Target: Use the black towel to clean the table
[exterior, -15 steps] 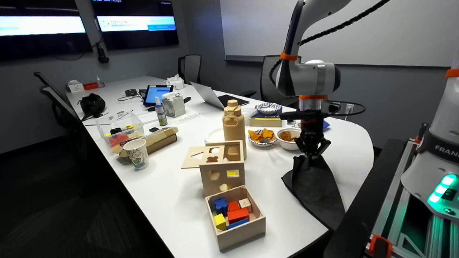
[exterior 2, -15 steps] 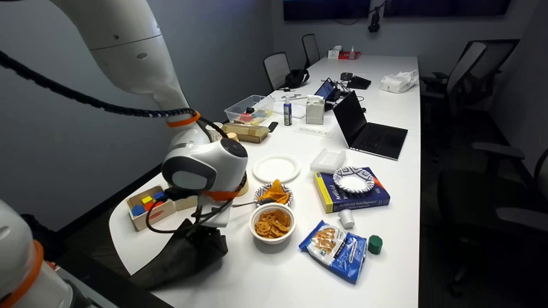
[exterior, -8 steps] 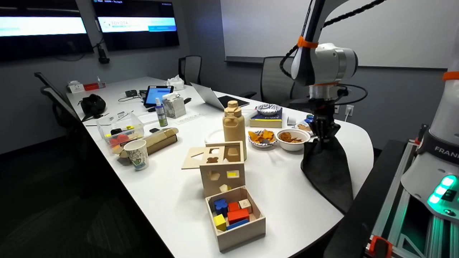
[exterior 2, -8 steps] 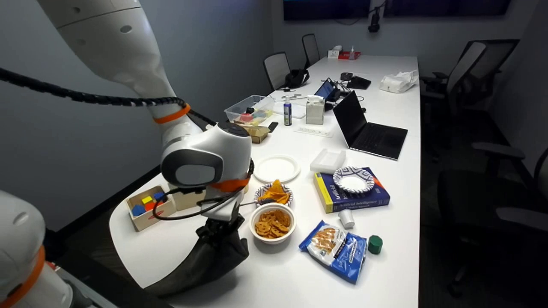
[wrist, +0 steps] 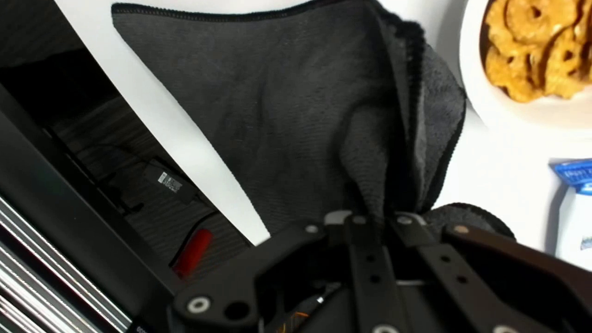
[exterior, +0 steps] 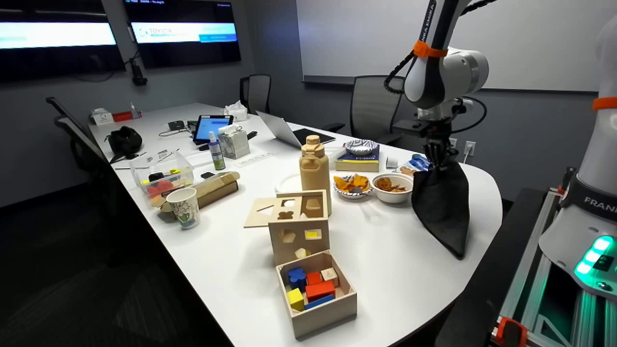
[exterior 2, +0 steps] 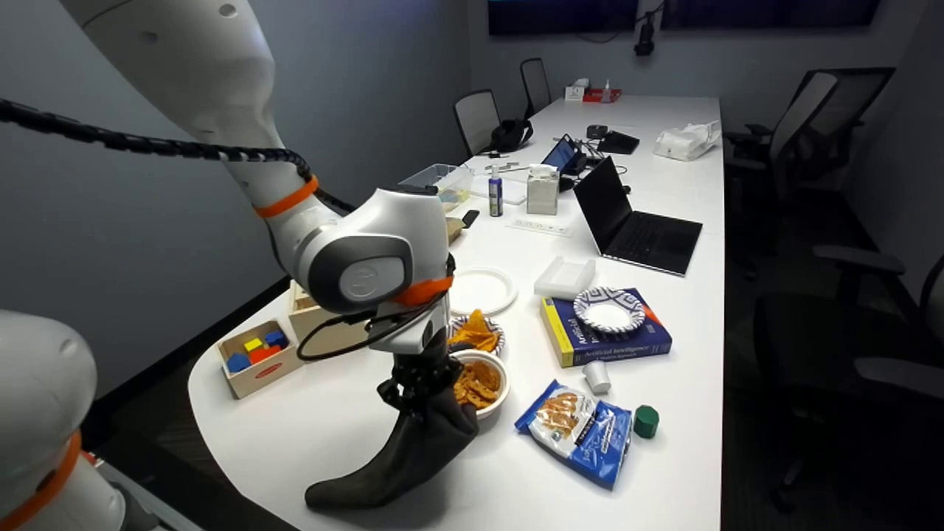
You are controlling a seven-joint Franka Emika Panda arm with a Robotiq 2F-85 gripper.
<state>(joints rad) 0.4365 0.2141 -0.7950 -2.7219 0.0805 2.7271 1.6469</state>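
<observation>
Arm (exterior 2: 243, 140): leans out over the white table (exterior: 385, 274), wrist (exterior 2: 424, 240) bent downward.
Gripper (wrist: 381, 221): narrowed on a bunched fold of black towel (exterior: 443, 212).
Towel: hangs just beside the snack bowl (exterior: 391, 197), its lower corner perhaps brushing the table.

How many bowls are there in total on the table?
3. One patterned bowl holds orange chips; a white bowl with brown snacks stands beside it, near the black towel; a second patterned bowl sits on the thick book. More may be hidden behind other objects.
</observation>
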